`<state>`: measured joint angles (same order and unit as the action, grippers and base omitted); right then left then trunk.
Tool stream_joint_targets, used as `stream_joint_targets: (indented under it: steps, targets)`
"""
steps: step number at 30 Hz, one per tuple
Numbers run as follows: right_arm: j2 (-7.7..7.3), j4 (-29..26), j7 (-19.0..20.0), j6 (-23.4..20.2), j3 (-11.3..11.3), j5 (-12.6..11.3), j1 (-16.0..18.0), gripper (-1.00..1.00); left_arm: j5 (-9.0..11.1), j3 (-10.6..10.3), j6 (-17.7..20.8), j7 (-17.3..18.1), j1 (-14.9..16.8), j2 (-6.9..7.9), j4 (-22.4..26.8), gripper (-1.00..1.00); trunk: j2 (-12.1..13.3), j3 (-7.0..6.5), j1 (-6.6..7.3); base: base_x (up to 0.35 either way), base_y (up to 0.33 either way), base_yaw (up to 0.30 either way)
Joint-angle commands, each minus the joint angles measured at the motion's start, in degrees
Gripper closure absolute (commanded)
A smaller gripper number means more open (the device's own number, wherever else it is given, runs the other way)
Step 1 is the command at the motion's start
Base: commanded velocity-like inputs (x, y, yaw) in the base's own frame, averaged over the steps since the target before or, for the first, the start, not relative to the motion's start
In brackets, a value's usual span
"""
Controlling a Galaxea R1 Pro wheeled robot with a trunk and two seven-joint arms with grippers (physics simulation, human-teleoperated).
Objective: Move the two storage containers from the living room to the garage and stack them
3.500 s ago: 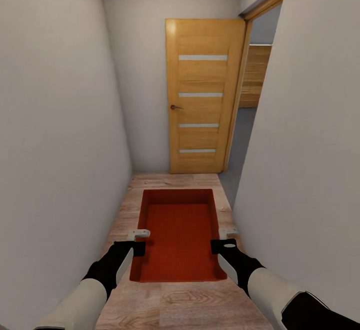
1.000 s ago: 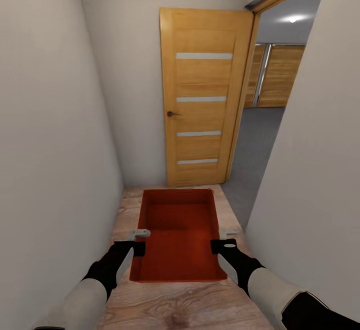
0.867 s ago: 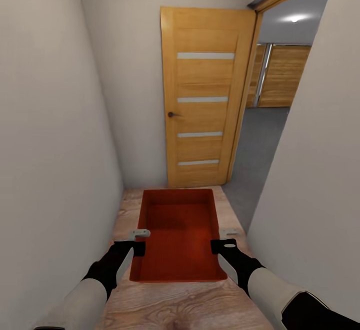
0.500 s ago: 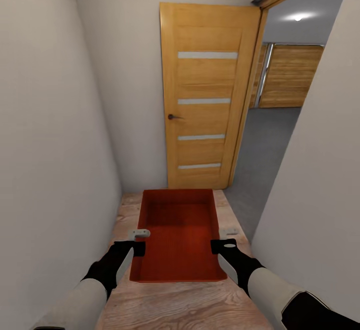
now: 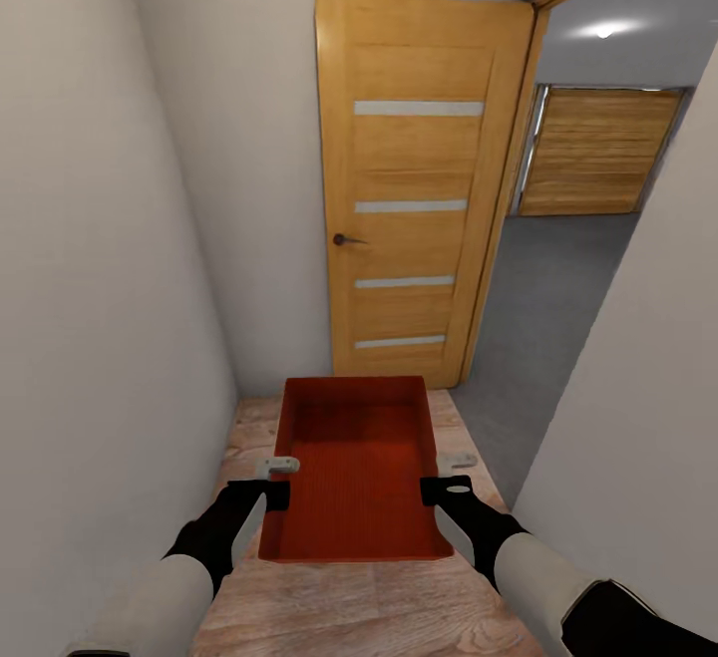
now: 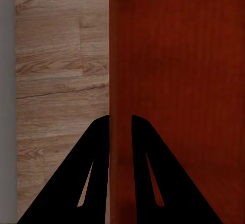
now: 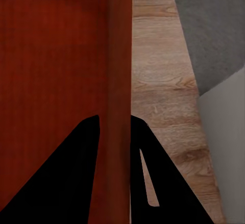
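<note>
Narrow wood-floored hallway (image 5: 349,607), open door (image 5: 419,188), both hands (image 5: 274,465) (image 5: 456,461) clamping orange bin (image 5: 357,468)

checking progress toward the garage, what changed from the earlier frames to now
The robot has rolled forward along the corridor: the open wooden door looms larger and more of the grey floor beyond the doorway shows. That is the camera moving, not the things. Unchanged: the left claw and right claw stay clamped on the long walls of the orange-red container, carried level in front.

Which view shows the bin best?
The head view: the whole bin shows, held between the left gripper and right gripper. Each wrist view shows just one clamped side wall.
</note>
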<state>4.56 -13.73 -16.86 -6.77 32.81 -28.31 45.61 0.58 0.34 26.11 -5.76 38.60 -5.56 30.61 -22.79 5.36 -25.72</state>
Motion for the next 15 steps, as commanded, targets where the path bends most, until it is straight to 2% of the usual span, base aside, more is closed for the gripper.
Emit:
stream_joint_targets:
  steps: [1,15]
  targets:
    - [0.01,0.01,-0.37,-0.35,0.42,-1.22,0.01,1.00,-2.42,0.72,-3.61,-0.68,0.07,-0.06,0.24,1.00,-0.13,0.13,-0.07,0.322,0.000,0.000]
    - [0.01,0.01,-0.37,-0.35,0.43,-1.22,0.01,1.00,-2.40,0.72,-3.61,-0.66,0.07,-0.06,0.24,1.00,-0.13,0.13,-0.07,0.322,0.000,0.000]
